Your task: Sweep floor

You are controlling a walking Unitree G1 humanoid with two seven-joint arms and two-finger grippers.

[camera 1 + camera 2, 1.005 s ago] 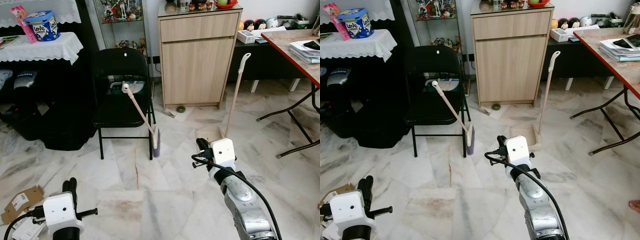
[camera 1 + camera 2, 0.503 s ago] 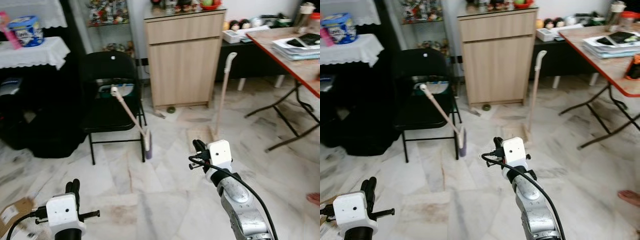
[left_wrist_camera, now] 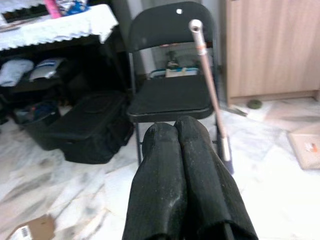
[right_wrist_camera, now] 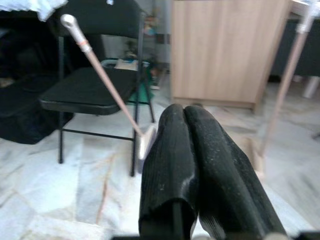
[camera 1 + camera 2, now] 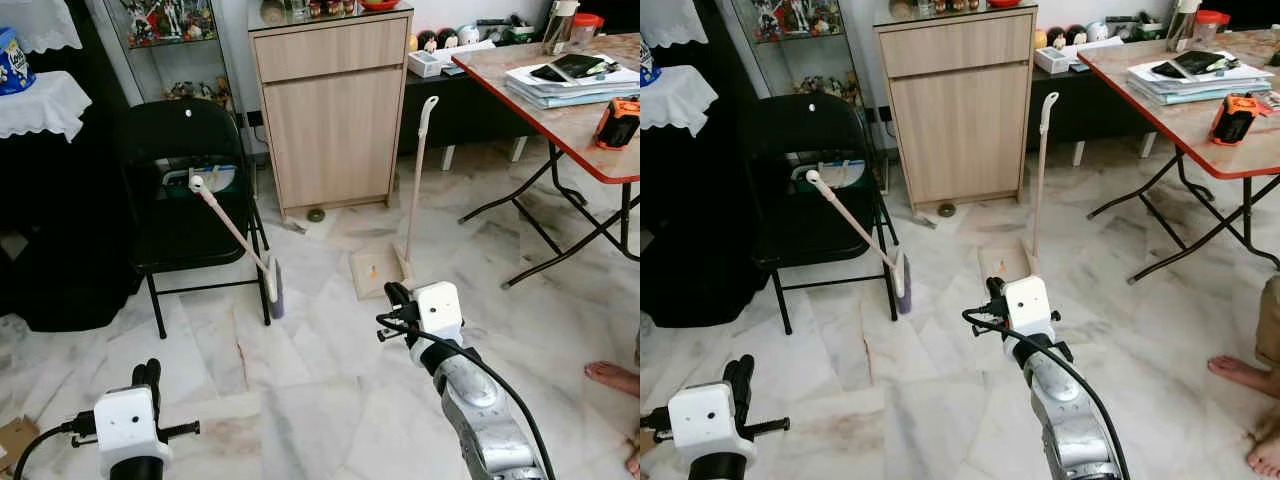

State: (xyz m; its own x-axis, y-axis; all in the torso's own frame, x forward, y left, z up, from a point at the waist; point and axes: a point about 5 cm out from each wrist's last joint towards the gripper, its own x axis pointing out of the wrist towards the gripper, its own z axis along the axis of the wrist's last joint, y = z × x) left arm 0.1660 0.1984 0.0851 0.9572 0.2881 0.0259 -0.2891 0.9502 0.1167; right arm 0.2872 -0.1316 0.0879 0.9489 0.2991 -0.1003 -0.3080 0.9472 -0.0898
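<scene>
A broom with a pale handle (image 5: pixel 230 225) leans against the front of a black folding chair (image 5: pixel 185 200), its head (image 5: pixel 273 290) resting on the marble floor. A beige long-handled dustpan (image 5: pixel 375 270) stands upright on the floor before the wooden cabinet. My right gripper (image 5: pixel 395 296) is raised at mid-height, shut and holding nothing, a short way in front of the dustpan. The right wrist view looks past the shut fingers (image 4: pixel 200 145) at the broom (image 4: pixel 102 75). Low at the left, my left gripper (image 5: pixel 148 373) is shut and holds nothing too.
A wooden cabinet (image 5: pixel 330 110) stands behind the dustpan. A red-edged folding table (image 5: pixel 570 110) with papers is at the right, its black legs reaching onto the floor. A person's bare foot (image 5: pixel 615 378) rests at the right edge. A black bag (image 3: pixel 87 127) lies left of the chair.
The camera has swung to the right, so the chair and cabinet sit further left in the picture. More of a person's foot has come into view. Both arms keep their pose.
</scene>
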